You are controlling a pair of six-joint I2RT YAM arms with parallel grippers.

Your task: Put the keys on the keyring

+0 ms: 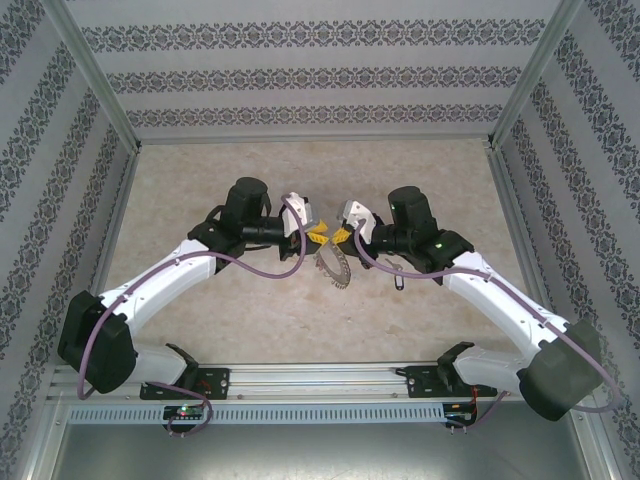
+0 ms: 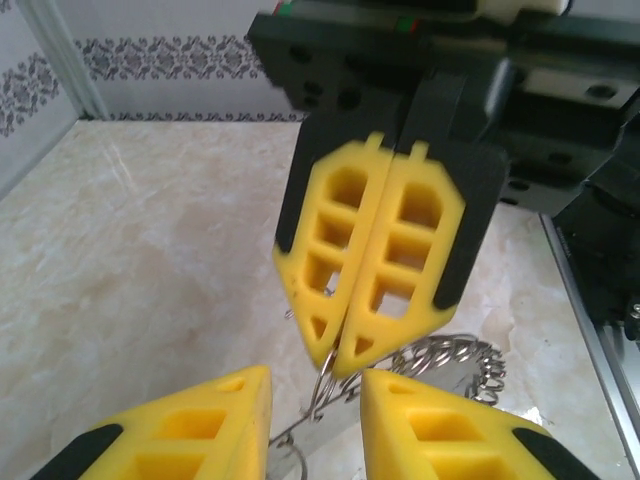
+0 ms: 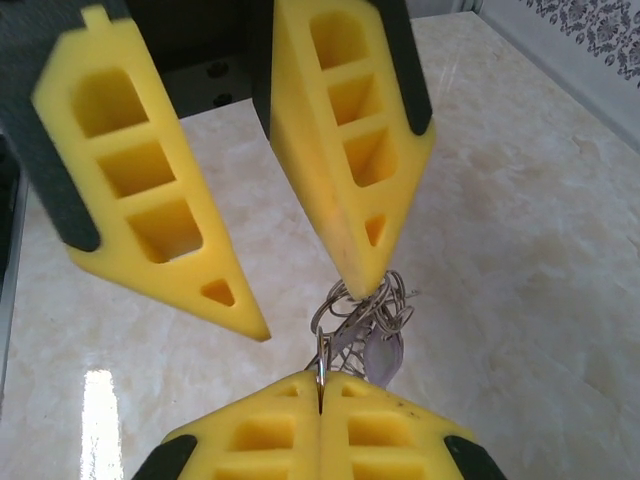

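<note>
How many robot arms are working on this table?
2. The left arm reaches in from the lower left, the right arm from the lower right, meeting over the keyring. None seems hidden.

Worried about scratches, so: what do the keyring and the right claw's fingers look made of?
The keyring: thin silvery metal, shiny, going by its bright glints. The right claw's fingers: matte yellow plastic, perhaps slightly soft, moulded with hollow pockets; black backing behind them. Hardness cannot be judged.

Overhead, close wrist views facing, sharing keyring (image 1: 331, 263)
</note>
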